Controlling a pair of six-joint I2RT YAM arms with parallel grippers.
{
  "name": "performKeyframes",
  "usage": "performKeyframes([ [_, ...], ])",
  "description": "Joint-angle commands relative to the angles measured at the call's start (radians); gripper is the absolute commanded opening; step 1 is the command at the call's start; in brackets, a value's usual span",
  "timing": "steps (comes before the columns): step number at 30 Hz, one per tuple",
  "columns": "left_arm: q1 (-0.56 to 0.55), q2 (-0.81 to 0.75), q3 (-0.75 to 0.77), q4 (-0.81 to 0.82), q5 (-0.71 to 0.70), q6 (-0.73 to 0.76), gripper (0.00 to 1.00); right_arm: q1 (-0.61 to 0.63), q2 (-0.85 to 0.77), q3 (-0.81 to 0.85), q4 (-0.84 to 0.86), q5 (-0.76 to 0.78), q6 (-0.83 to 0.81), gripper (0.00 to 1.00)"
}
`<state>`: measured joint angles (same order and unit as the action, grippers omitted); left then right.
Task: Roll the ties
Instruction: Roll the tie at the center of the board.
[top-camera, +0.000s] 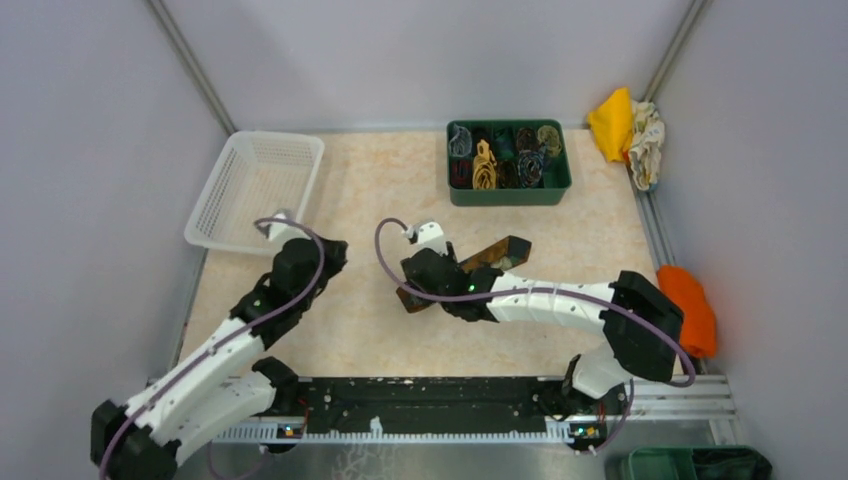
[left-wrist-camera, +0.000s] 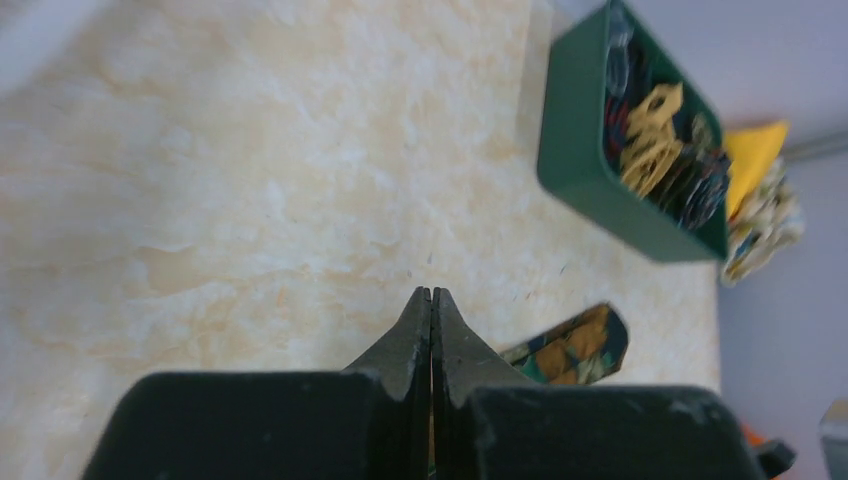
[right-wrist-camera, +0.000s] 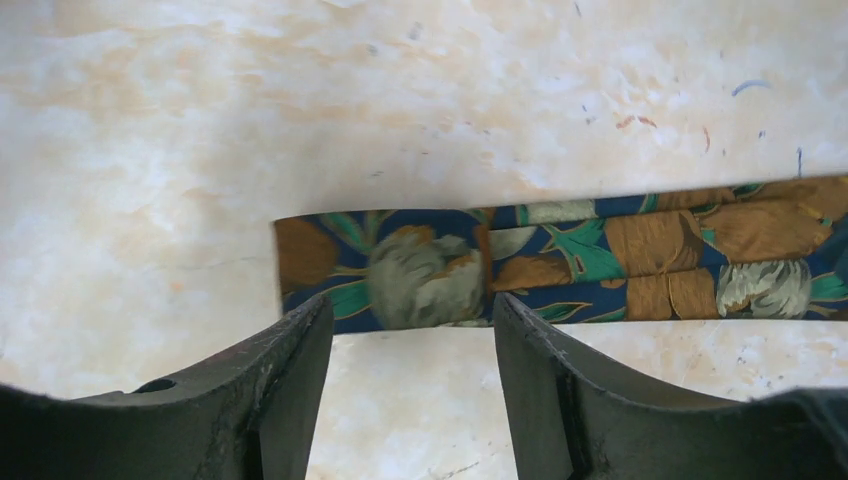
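A dark tie with orange-brown, teal and grey blotches (top-camera: 500, 252) lies flat on the marbled table, running diagonally from the middle toward the back right. My right gripper (top-camera: 422, 288) hovers over its near-left end. In the right wrist view the tie (right-wrist-camera: 560, 260) crosses just beyond the open gripper (right-wrist-camera: 410, 305), with its near edge between the fingertips. My left gripper (top-camera: 335, 250) sits to the left, apart from the tie. It is shut (left-wrist-camera: 431, 292) on nothing, and the tie's blunt end (left-wrist-camera: 575, 345) shows to its right.
A green bin (top-camera: 508, 190) at the back holds several rolled ties; it also shows in the left wrist view (left-wrist-camera: 570, 140). A white mesh basket (top-camera: 255, 190) stands at the back left. Yellow and patterned cloths (top-camera: 625, 125) and an orange cloth (top-camera: 690, 305) lie off the right edge.
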<state>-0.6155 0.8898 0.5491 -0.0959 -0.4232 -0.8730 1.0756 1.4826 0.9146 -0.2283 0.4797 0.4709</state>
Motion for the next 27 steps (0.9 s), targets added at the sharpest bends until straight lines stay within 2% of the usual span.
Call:
performKeyframes([
  [1, -0.004, -0.249, 0.033, -0.333, -0.269, -0.183, 0.0, 0.123, -0.001, 0.114, -0.092, 0.19, -0.075, 0.63],
  [3, -0.004, -0.368, 0.049, -0.473, -0.346, -0.262, 0.0, 0.18, 0.041, 0.148, -0.103, 0.255, -0.106, 0.66],
  [8, -0.004, -0.567, 0.077, -0.552, -0.432, -0.246, 0.0, 0.253, 0.2, 0.265, -0.145, 0.33, -0.17, 0.72],
  [17, -0.004, -0.551, 0.126, -0.583, -0.442, -0.194, 0.0, 0.267, 0.423, 0.423, -0.207, 0.38, -0.202, 0.76],
  [27, -0.006, -0.554, 0.093, -0.51, -0.434, -0.144, 0.0, 0.223, 0.494, 0.396, -0.225, 0.358, -0.142, 0.78],
])
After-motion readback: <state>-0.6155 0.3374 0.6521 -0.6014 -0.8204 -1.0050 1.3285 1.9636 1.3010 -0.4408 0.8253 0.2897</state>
